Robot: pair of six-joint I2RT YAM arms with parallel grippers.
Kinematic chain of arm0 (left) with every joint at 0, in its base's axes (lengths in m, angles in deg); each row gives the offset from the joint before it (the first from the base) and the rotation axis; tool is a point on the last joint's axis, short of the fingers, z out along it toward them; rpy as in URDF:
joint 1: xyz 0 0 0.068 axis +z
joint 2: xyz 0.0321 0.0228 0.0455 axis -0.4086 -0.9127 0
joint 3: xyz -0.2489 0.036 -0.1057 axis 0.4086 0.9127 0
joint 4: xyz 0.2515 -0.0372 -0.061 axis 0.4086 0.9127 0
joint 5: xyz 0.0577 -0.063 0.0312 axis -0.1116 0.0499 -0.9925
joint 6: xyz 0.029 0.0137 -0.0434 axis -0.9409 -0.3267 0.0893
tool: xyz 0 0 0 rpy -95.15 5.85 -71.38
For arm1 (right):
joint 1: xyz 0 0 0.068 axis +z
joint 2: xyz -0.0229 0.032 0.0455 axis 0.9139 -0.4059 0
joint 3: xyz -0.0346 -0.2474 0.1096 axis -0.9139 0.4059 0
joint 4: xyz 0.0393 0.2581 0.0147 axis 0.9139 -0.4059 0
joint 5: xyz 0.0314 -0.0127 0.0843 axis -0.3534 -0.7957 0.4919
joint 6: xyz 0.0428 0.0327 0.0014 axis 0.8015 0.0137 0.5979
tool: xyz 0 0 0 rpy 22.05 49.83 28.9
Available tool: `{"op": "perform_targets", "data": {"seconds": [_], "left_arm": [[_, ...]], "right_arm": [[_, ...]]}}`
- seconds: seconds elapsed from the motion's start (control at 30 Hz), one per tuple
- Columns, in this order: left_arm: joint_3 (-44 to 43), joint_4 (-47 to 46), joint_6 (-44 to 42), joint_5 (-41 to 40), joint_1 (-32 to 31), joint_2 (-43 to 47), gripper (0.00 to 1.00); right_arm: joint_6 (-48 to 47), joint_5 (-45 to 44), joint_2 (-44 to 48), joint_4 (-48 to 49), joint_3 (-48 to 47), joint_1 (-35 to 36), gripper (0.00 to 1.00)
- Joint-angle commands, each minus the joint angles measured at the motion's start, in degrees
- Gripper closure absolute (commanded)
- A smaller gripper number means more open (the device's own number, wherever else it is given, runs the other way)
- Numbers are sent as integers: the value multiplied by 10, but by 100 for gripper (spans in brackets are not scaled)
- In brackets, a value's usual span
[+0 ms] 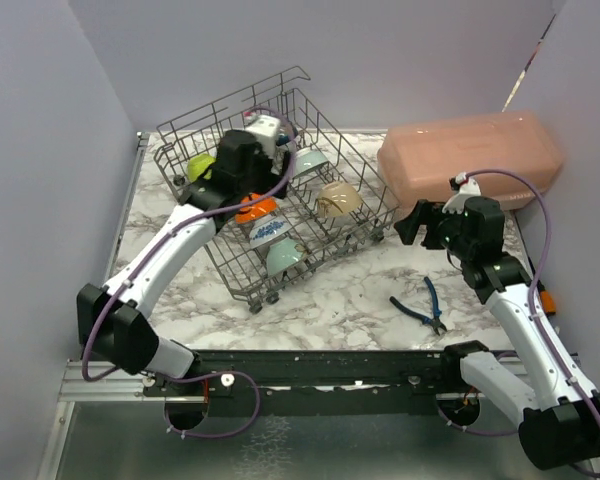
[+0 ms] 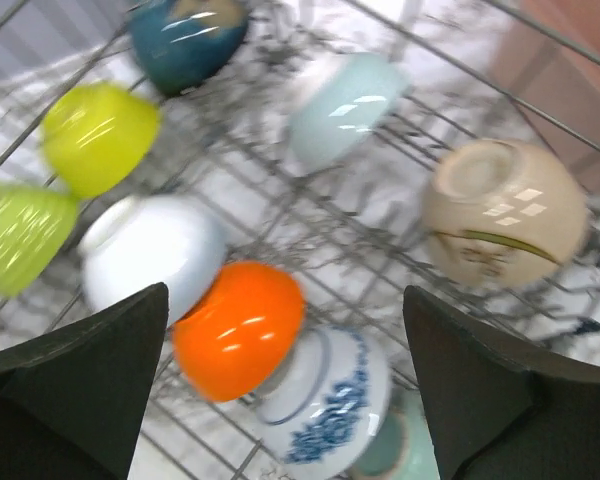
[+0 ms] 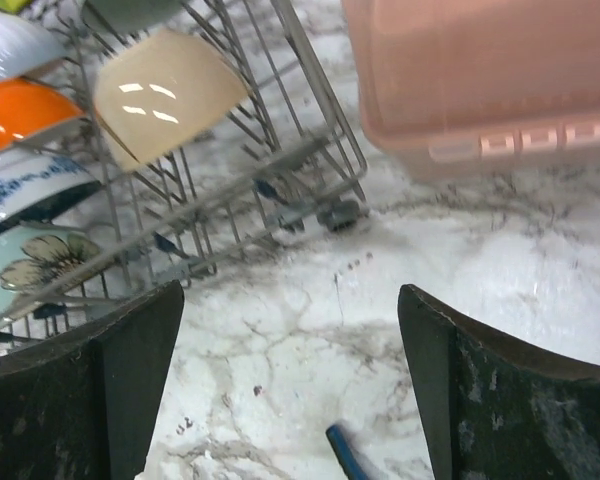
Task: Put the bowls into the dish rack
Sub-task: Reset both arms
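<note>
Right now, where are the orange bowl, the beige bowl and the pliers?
orange bowl (image 2: 238, 328), left wrist view, on its rounded outer side.
beige bowl (image 2: 505, 210), left wrist view, on its outer wall.
pliers (image 1: 429, 296), top external view, on a blue handle.

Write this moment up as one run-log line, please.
left gripper: open, empty, over dish rack | right gripper: open, empty, over table near pink box | bowls: all visible ones in dish rack

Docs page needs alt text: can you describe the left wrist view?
View down past the left gripper, open and empty, into the dish rack, slightly blurred. Bowls lie among its wires: dark blue bowl and pale teal bowl at top, beige bowl right, two lime-yellow bowls left, white bowl, orange bowl and blue-patterned bowl in the middle.
</note>
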Motion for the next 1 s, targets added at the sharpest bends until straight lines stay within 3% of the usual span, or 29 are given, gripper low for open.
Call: {"op": "perform_targets", "data": {"seconds": [0.0,0.2,0.47,0.7,0.97], "left_arm": [[114,-72,124,37,113,109,1],[228,-72,207,-34,255,223,1],[328,-11,280,-238,303,308,4],[390,-12,364,-312,378,307,5],[476,-150,393,-321,427,238,6]], "right_arm": [[38,-48,34,-5,58,-3,8],[82,-115,66,-6,114,-3,7],[91,-193,78,15,159,-3,7],[95,-262,107,51,197,-3,7],[79,-339,112,106,215,-3,7]]}}
